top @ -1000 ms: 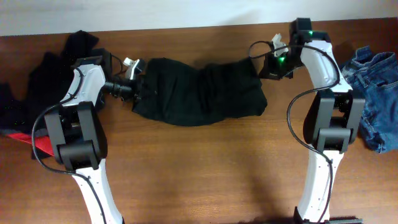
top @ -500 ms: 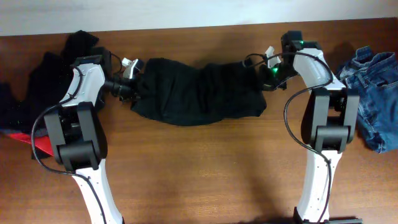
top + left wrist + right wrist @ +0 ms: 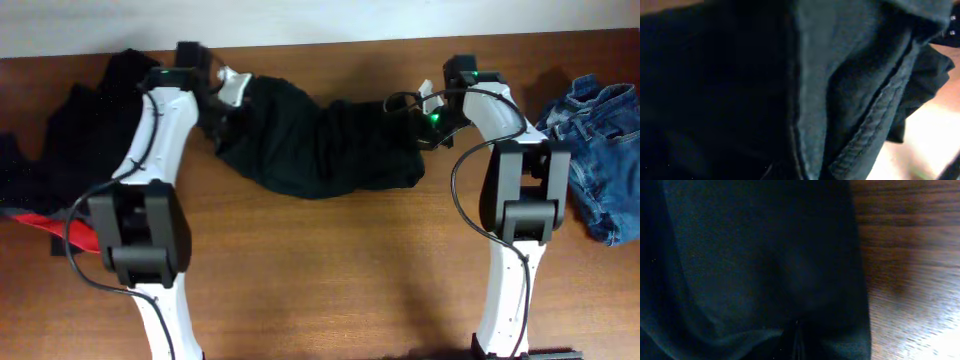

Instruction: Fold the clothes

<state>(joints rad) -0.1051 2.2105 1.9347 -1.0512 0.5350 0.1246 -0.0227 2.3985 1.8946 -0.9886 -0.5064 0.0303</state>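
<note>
Trousers [image 3: 320, 150]: black, bunched into a crumpled band lying crosswise at the centre of the far half of the table [image 3: 330, 270], sagging toward the near side in the middle. Left gripper [image 3: 228, 95]: at the trousers' left end, against the cloth; its wrist view is filled with dark fabric and a stitched seam [image 3: 865, 130], fingers hidden, but it grasps the cloth. Right gripper [image 3: 428, 112]: at the trousers' right end, touching the cloth; its wrist view shows black fabric over the left and bare wood to the right, fingers not made out, grasp cannot be told. Black pile [image 3: 60, 150]: further dark garments heaped at the far left edge, just beside the left arm, with a red band [image 3: 70, 232] at the near side. Jeans [image 3: 600, 150]: blue denim, crumpled at the right edge, well apart from the trousers.
</note>
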